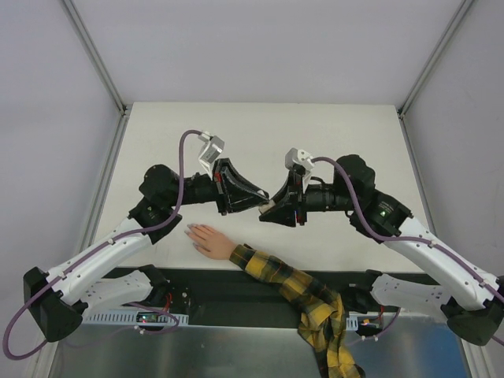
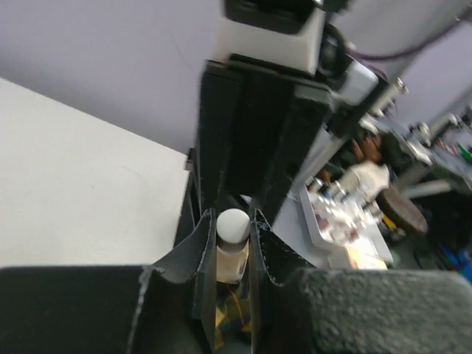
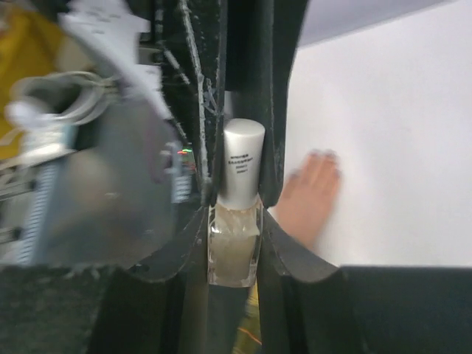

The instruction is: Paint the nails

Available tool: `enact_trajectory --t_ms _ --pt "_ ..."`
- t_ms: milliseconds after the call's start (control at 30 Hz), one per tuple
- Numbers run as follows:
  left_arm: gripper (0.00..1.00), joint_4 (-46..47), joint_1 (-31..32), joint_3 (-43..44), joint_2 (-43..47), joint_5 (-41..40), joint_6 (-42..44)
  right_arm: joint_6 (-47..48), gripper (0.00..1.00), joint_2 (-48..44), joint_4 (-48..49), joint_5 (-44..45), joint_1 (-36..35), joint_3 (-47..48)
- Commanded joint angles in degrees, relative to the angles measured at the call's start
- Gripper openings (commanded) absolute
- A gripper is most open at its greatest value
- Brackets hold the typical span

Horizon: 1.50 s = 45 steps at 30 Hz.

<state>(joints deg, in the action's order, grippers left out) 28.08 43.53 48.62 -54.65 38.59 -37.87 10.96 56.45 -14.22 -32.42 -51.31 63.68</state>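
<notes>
A nail polish bottle [image 3: 234,247] with pale polish and a white cap [image 3: 243,155] is held in the air between both grippers. My right gripper [image 3: 234,221] is shut on its glass body. My left gripper [image 2: 233,221] is shut on the cap end [image 2: 233,225]. In the top view the two grippers, left [image 1: 253,201] and right [image 1: 276,211], meet tip to tip above the table. The flesh-coloured hand [image 1: 209,241] lies flat below and left of them, with its tiny nails [image 1: 191,232] pointing left. The hand also shows in the right wrist view [image 3: 308,198].
The yellow-and-black plaid sleeve [image 1: 293,285] runs from the hand to the near right edge and hangs over it. A black strip [image 1: 236,287] lies along the table's front between the arm bases. Grey walls stand left and right.
</notes>
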Motion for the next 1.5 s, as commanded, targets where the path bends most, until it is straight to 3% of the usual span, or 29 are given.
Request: enact_trajectory --t_ms 0,167,300,333,367,400,500,600,733,900,1267,1467 --pt "0.00 15.2 0.3 -0.8 -2.4 12.1 -6.5 -12.3 0.00 0.4 25.5 -39.3 -1.6 -3.7" --pt "0.00 17.5 1.1 0.0 -3.7 13.2 -7.7 -8.5 0.00 -1.2 20.6 -36.4 -0.8 -2.7" --pt "0.00 14.5 1.2 1.7 -3.4 13.4 -7.1 -0.5 0.00 -0.6 7.0 -29.0 -0.4 0.5" --pt "0.05 12.3 1.1 2.4 -3.0 12.9 -6.2 0.5 0.00 -0.5 5.4 -27.4 -0.4 1.4" --pt "0.15 9.6 1.1 3.1 -2.6 12.3 -5.2 2.4 0.00 0.0 3.9 -25.9 -0.5 2.0" --pt "0.34 4.6 1.1 4.3 -2.2 11.7 -2.9 3.3 0.00 0.2 1.1 -22.3 -0.5 2.4" --pt "0.60 -4.4 1.1 5.6 0.3 7.0 1.5 5.3 0.00 0.9 -2.8 -15.0 -0.5 3.6" --pt "0.71 -8.0 1.1 5.6 3.3 0.8 4.2 5.3 0.00 0.9 -3.8 -7.3 -0.9 3.8" --pt "0.69 -16.1 1.1 6.7 5.0 -7.5 5.5 3.6 0.00 1.1 -3.2 4.7 -2.1 3.9" --pt "0.61 -17.4 1.1 5.7 4.6 -13.4 4.8 3.0 0.00 1.8 -0.6 15.1 -5.5 3.9" --pt "0.43 -17.4 1.2 4.8 3.5 -14.9 3.1 3.8 0.00 3.3 -0.5 28.3 -9.6 5.5" --pt "0.27 -17.4 1.2 4.1 3.0 -15.2 0.8 3.4 0.00 3.5 0.4 34.3 -10.3 5.5"
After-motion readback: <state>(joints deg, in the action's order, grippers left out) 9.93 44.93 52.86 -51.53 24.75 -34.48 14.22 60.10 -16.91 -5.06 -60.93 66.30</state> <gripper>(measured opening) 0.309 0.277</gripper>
